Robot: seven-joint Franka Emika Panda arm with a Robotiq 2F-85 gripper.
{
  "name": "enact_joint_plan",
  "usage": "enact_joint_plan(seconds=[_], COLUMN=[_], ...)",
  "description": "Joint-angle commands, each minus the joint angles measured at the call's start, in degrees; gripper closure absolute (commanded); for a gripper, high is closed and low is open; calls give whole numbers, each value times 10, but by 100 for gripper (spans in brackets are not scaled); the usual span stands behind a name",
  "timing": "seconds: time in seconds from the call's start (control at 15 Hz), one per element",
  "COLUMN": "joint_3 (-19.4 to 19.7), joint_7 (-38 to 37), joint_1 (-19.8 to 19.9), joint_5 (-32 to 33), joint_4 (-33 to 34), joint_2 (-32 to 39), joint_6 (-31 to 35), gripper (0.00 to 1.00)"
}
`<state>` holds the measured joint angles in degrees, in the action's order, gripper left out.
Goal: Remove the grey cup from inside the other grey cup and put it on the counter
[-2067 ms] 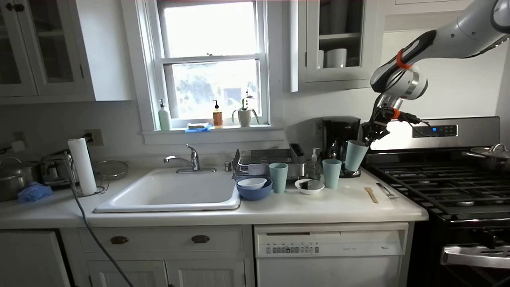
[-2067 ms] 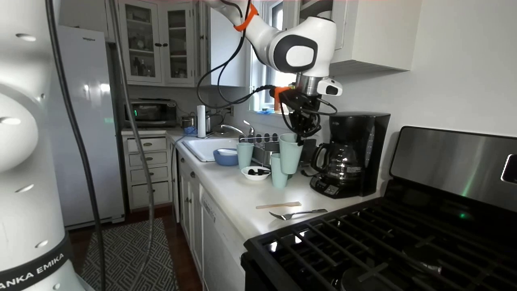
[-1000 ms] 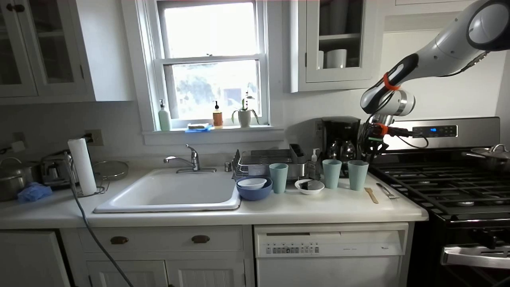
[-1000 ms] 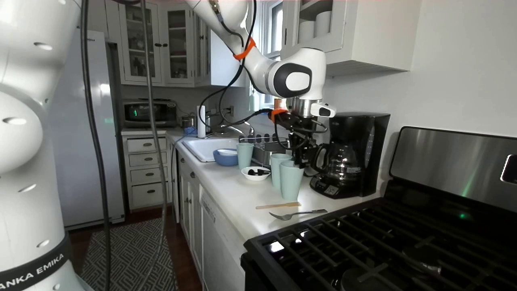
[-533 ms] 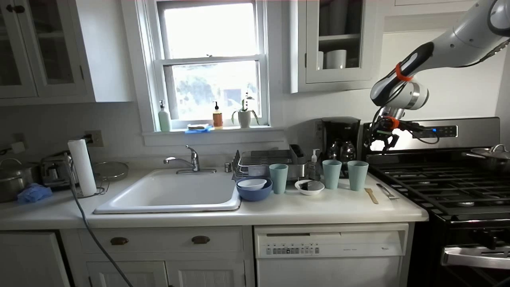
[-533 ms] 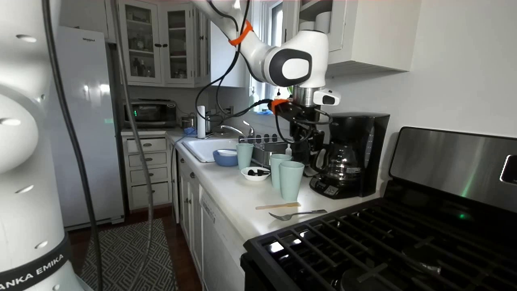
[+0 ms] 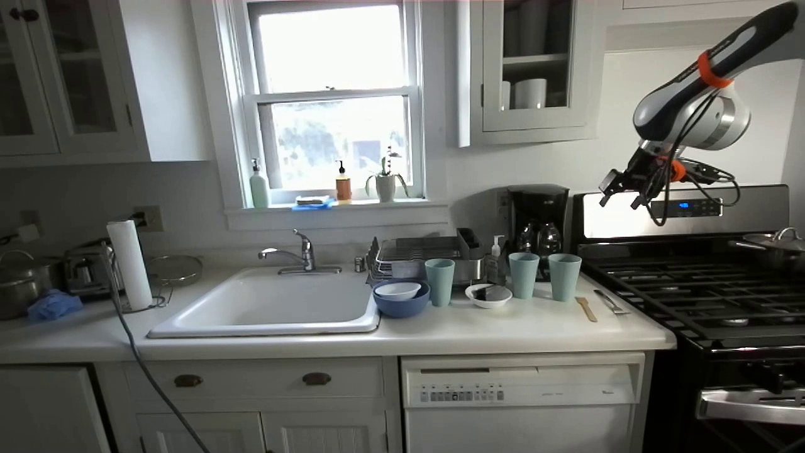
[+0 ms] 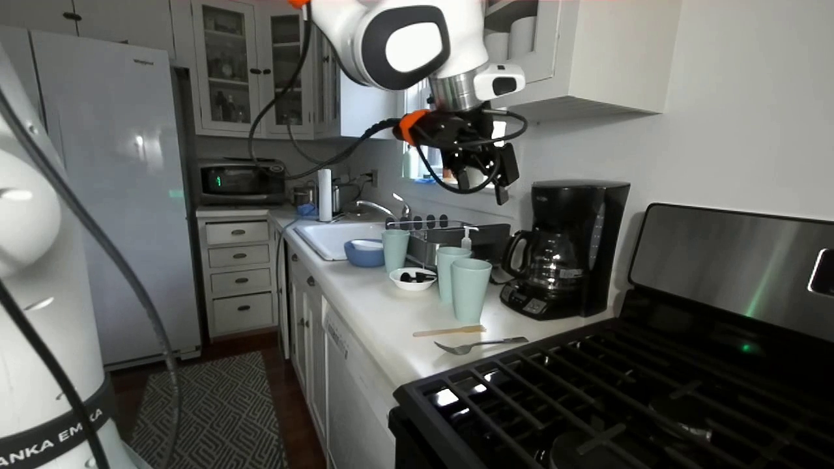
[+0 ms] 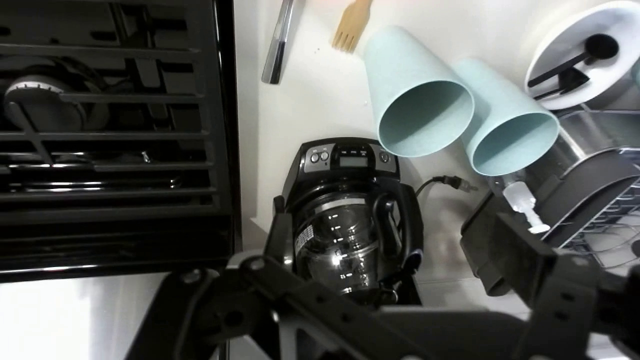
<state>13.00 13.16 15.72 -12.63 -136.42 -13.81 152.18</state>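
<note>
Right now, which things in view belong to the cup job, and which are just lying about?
Part of the job:
open gripper
counter
stove-side green cup, likely
middle green cup, likely

Just lying about:
metal fork
wooden fork
white bowl with black utensils
blue bowl
coffee maker
third green cup, likely

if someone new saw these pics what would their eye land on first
Probably the white robot arm with its orange bands, at the upper right of an exterior view, its pincer open and holding nothing. The bright window above the sink would likely come next. Then the three pale green cups upright on the counter, two of them close together near the black coffee maker.
</note>
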Motion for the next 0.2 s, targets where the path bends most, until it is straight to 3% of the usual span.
enact_joint_plan(seconds=[0.0,0.13], joint_3=[17,17], joint_7=[-6,-3], joint_1=[-17,-18], joint_5=[16,20], joint_4=[-14,-32], joint_2=[-23,-46], joint_6=[0,0], gripper=[0,0])
